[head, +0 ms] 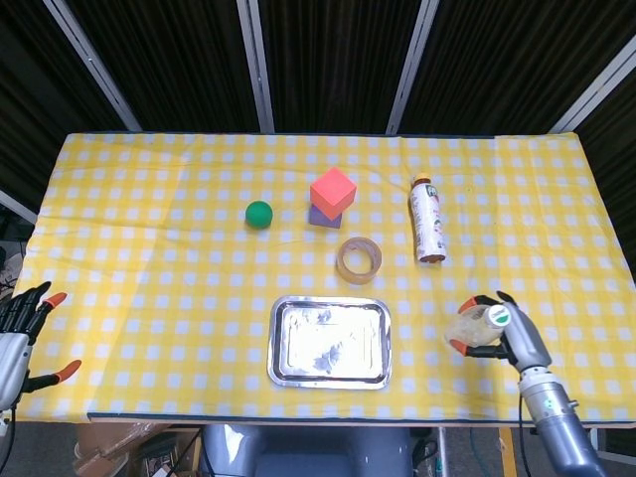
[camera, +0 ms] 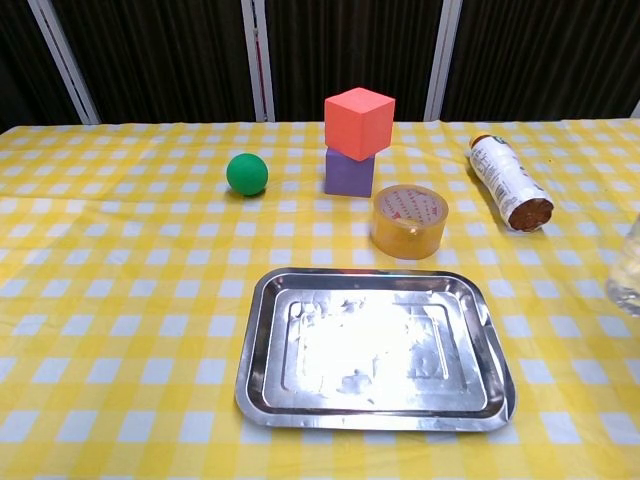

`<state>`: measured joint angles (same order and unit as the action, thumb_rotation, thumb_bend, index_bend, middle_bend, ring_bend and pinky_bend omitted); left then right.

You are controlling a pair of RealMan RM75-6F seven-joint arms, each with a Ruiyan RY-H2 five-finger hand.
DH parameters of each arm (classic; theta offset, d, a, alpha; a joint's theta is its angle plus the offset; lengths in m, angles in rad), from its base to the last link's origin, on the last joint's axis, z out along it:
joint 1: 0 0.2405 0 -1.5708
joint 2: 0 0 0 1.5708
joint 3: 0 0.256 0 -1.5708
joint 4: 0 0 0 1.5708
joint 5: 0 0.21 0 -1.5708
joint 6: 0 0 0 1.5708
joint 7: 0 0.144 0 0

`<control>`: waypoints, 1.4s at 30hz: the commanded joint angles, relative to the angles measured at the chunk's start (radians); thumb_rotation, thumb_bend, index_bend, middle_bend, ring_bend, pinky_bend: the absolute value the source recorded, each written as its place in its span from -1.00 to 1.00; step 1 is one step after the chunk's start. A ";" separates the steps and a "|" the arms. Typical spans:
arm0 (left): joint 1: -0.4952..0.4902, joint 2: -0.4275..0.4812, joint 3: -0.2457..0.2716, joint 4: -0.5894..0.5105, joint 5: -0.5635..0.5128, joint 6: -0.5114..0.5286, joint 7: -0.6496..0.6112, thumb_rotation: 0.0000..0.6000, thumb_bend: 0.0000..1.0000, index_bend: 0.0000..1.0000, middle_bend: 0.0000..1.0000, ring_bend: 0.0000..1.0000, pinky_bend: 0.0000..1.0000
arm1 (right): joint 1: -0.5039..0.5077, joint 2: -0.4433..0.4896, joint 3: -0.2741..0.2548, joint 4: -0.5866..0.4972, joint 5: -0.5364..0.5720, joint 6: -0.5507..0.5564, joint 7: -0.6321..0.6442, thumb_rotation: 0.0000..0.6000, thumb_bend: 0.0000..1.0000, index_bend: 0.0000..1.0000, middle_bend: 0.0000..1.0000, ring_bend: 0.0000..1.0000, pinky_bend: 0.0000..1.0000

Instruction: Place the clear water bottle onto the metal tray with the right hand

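The clear water bottle [head: 469, 328] with a white and green cap is tilted in my right hand [head: 512, 340], which grips it near the table's front edge. Hand and bottle are well to the right of the metal tray [head: 277, 343], with a clear gap between them. In the chest view only a sliver of the bottle [camera: 627, 272] shows at the right edge, and the tray [camera: 258, 345] lies bare in front. My left hand [head: 20, 333] hangs off the table's front left corner, fingers spread and holding nothing.
Behind the tray stands a tape roll [head: 358, 259]. A red cube [head: 333, 189] sits on a purple cube [head: 320, 216], with a green ball [head: 258, 214] to their left. A white drink bottle [head: 428, 220] lies on its side at the back right.
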<state>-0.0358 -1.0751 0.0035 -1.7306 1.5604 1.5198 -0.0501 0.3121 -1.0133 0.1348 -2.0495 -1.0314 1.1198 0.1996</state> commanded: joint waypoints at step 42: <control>-0.003 0.014 -0.002 0.005 -0.010 -0.008 -0.043 1.00 -0.69 -0.75 -1.00 -1.00 -1.00 | -0.030 0.025 0.033 -0.117 0.053 0.057 -0.120 1.00 0.75 0.89 0.44 -0.21 -1.00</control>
<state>-0.0379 -1.0587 0.0013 -1.7243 1.5518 1.5130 -0.0953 0.3594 -1.1162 0.1904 -2.2170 -0.9017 1.2536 -0.0736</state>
